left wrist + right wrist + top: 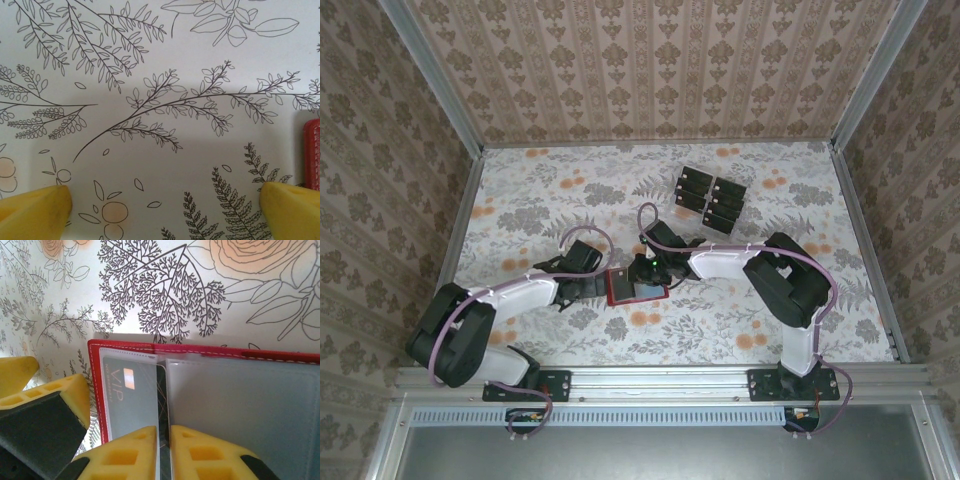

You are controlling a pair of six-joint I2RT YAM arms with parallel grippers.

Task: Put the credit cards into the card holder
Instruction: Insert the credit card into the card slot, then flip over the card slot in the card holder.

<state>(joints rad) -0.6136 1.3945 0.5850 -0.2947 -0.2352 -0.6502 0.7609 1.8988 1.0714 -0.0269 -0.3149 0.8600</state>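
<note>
Now the card holder lies open on the flowered table, between the two grippers; the left gripper is spread wide and grips nothing, one yellow fingertip just beside the holder's red rim; the right gripper has its fingers pressed nearly together on the dark edge of a credit card, which sits mostly inside a clear sleeve of the holder, its VIP lettering showing through; the other credit cards lie in rows farther back, close together
</note>
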